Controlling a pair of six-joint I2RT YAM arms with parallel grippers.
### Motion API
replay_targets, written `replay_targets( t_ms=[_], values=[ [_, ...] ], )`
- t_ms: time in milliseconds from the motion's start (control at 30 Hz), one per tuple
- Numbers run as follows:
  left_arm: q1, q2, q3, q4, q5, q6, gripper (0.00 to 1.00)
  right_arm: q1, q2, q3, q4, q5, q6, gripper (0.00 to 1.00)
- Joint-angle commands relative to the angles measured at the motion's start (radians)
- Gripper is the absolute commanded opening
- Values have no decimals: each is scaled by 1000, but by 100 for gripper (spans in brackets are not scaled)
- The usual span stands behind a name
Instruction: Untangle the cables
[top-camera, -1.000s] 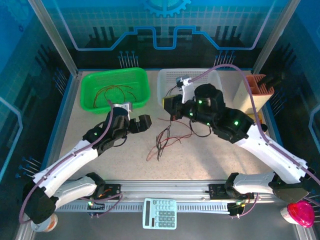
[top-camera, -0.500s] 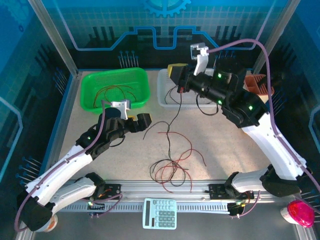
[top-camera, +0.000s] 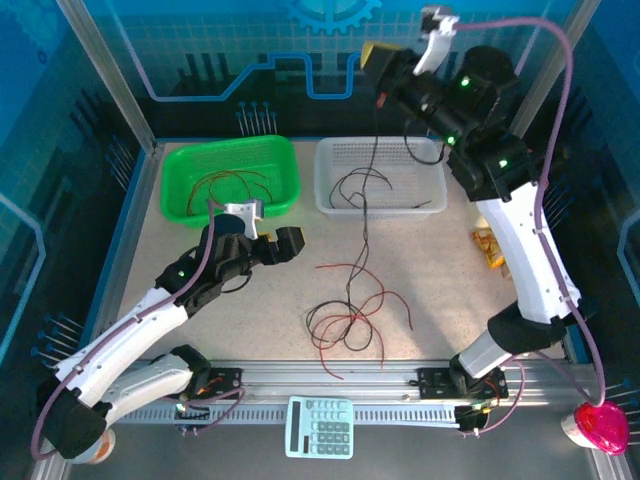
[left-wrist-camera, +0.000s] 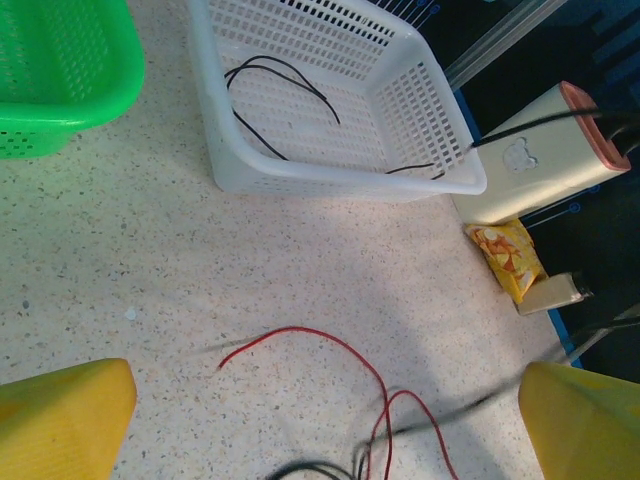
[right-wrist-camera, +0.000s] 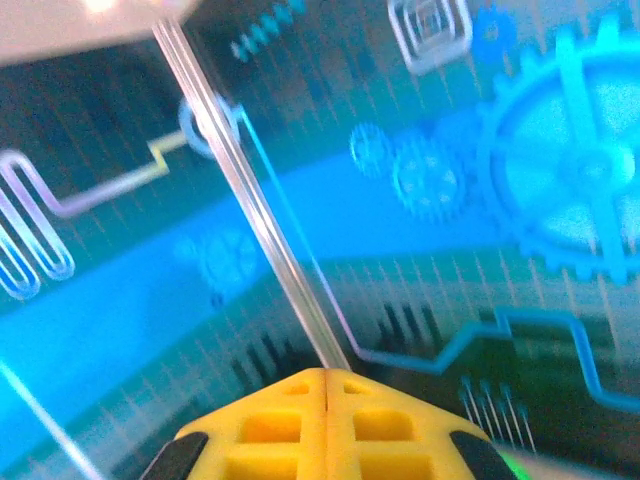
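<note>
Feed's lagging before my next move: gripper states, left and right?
Left gripper: open, empty.
Right gripper: shut on a black cable hanging from it.

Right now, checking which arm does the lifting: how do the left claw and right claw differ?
The left claw is open and low over the table; the right claw is shut and high in the air, a black cable hanging from it. Both have yellow fingers.

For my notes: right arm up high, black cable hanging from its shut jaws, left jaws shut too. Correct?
No: the left gripper is open, its yellow fingers far apart in the left wrist view. The right gripper, up high, is shut on the black cable.
</note>
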Motion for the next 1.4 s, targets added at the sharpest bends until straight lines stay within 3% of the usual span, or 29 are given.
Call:
replay_targets(
  t_ms=[0,133,367,533,900,1367],
  values=[
    [6,0,22,-8,-14,27,99,-48,74,203,31,-31,29,0],
    [6,4,31,-18,-16,47,99,-63,157,375,-7,-55,42,0],
    [6,25,36,-2,6,48,99,-71,110,234,101,-70,19,0],
    [6,34,33,5,15,35,99,-91,124,224,191,-83,6,0],
    [6,37,39,-11,7,38,99,-151,277,379,320,-31,65,0],
    [8,84,73,-28,1,67,99,-285,387,400,367,39,182,0]
  ],
)
